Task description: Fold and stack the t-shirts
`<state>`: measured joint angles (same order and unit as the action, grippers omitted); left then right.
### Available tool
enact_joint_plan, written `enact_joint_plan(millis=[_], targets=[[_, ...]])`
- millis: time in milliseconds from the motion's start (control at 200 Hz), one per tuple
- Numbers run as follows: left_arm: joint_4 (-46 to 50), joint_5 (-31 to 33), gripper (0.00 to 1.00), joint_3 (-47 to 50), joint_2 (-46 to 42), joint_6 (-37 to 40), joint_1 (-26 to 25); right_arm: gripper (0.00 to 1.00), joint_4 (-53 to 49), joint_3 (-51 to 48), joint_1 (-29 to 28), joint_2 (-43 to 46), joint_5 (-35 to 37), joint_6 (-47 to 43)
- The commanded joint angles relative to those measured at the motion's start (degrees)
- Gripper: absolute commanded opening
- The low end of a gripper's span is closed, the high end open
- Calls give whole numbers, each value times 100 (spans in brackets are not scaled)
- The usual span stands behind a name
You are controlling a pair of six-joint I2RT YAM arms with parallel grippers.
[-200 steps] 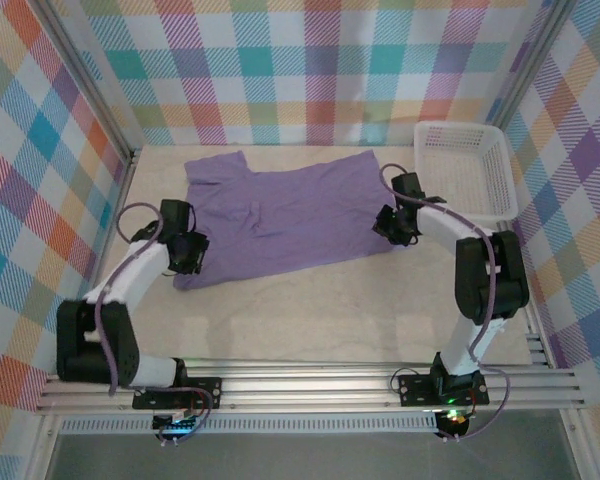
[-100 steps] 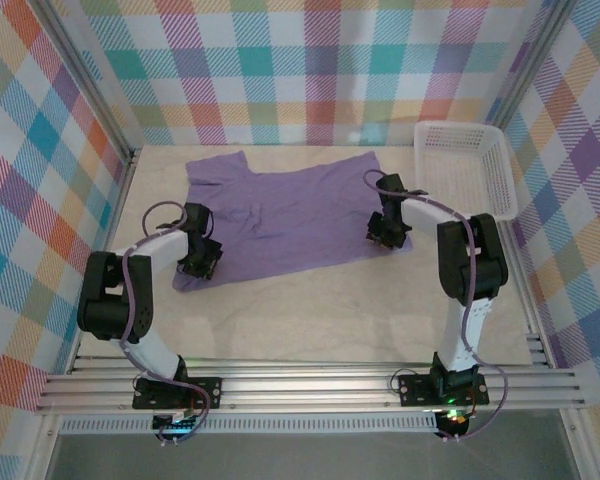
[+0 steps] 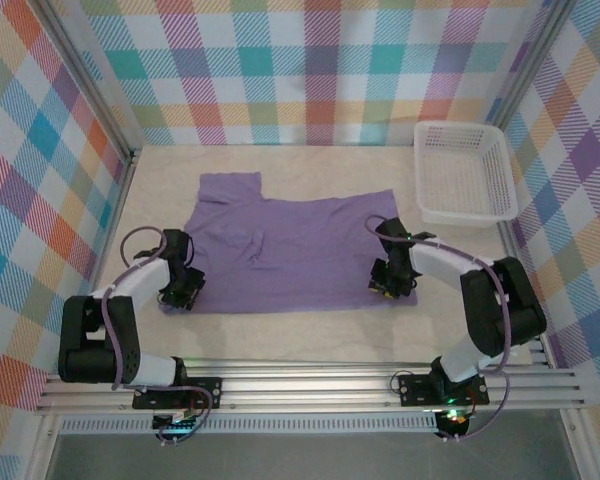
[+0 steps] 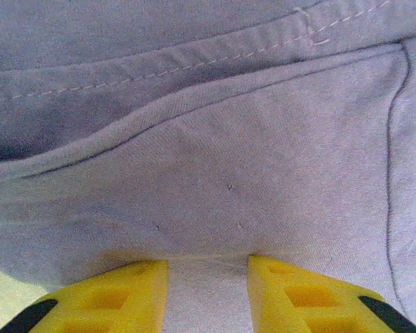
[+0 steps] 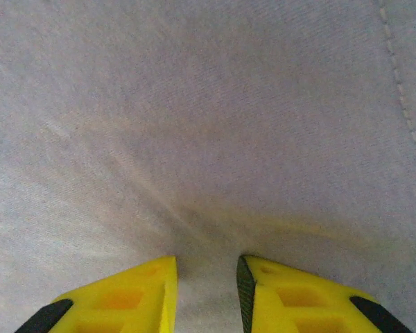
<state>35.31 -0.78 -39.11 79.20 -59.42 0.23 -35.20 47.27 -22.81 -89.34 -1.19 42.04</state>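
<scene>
The lavender t-shirt (image 3: 290, 250) lies spread on the table, one sleeve at the far left and its near hem toward the arms. My left gripper (image 3: 183, 292) sits at the shirt's near left corner. In the left wrist view its yellow fingers (image 4: 118, 298) are part open over t-shirt (image 4: 215, 139) cloth that lies flat beneath the gap of the left gripper (image 4: 208, 277). My right gripper (image 3: 390, 287) is at the near right corner. In the right wrist view, t-shirt (image 5: 208, 125) fabric likewise runs between the jaws of the right gripper (image 5: 206, 277).
A white lattice basket (image 3: 500, 165) stands at the far right, beside the checked wall. Bare table lies between the shirt's near hem and the metal rail (image 3: 310, 385) at the front.
Both grippers have drawn toward the near edge and pulled the t-shirt with them. The shirt now lies nearer, flatter, with a straighter near hem.
</scene>
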Motion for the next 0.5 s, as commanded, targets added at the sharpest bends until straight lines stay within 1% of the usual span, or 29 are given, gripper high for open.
enact_joint_plan(millis=[0, 120, 260, 330, 390, 430, 495], targets=[[436, 127, 37, 289, -217, 65, 126, 31, -276, -271, -265, 116, -166, 531], [519, 261, 37, 500, -528, 58, 274, 31, -368, -313, -534, 290, -63, 781], [1014, 562, 38, 367, -1035, 129, 502, 31, -639, -192, -647, 680, 146, 912], [1218, 739, 40, 59, -1232, 200, 529, 32, -835, 62, -646, 847, 379, 788], [1322, 830, 44, -384, -1244, 217, 524, 38, -858, 381, -638, 939, 663, 539], [1258, 825, 47, -671, -1163, 265, 515, 43, -772, 635, -593, 918, 792, 300], [1012, 798, 53, -1290, -743, 482, 521, 45, -629, 1153, -401, 685, 843, -57]])
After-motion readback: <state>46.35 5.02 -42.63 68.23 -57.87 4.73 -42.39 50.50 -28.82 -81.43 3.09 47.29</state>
